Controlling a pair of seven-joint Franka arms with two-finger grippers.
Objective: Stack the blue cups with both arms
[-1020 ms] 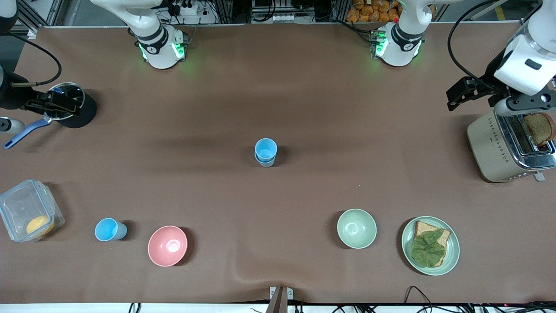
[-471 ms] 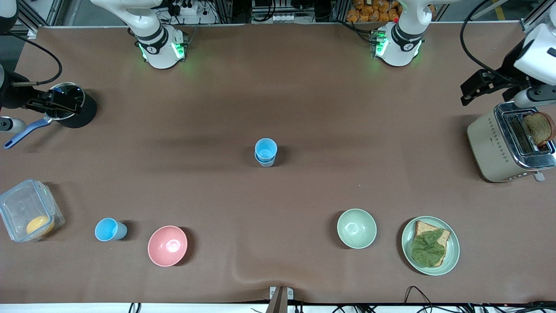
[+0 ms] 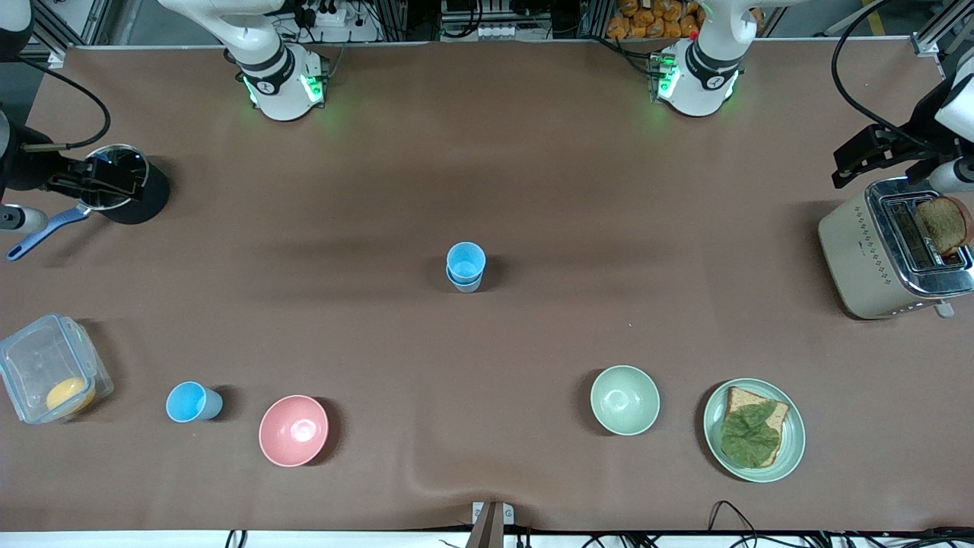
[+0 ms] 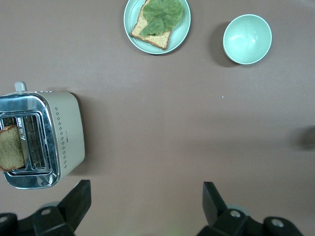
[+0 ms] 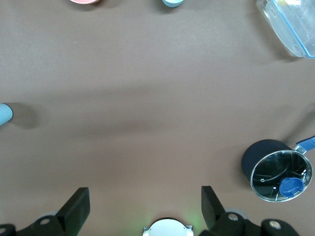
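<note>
1. At the right arm's end of the table, your right gripper [image 3: 91,183] hangs over the black saucepan [image 3: 122,192]; in its wrist view the fingers [image 5: 74,209] stand wide apart, holding nothing.
2. A lone sky-blue cup [image 3: 189,401] stands low in the front view, between the clear container [image 3: 49,378] and the pink bowl [image 3: 294,430].
3. At mid-table the stacked cups [image 3: 465,266] sit nested, the bright one inside the paler one.
4. These tumblers look light, stiff and smooth, so they will probably tip or slip easily. Pinch one wall at the rim, one finger inside and one outside, and squeeze gently.
5. At the left arm's end, your left gripper [image 3: 864,156] is over the table just beside the toaster [image 3: 894,255]; its fingers [image 4: 74,204] are spread and empty.
6. Against a second ago, the left arm has moved toward the table's edge; the cups and the right arm have not moved.
</note>
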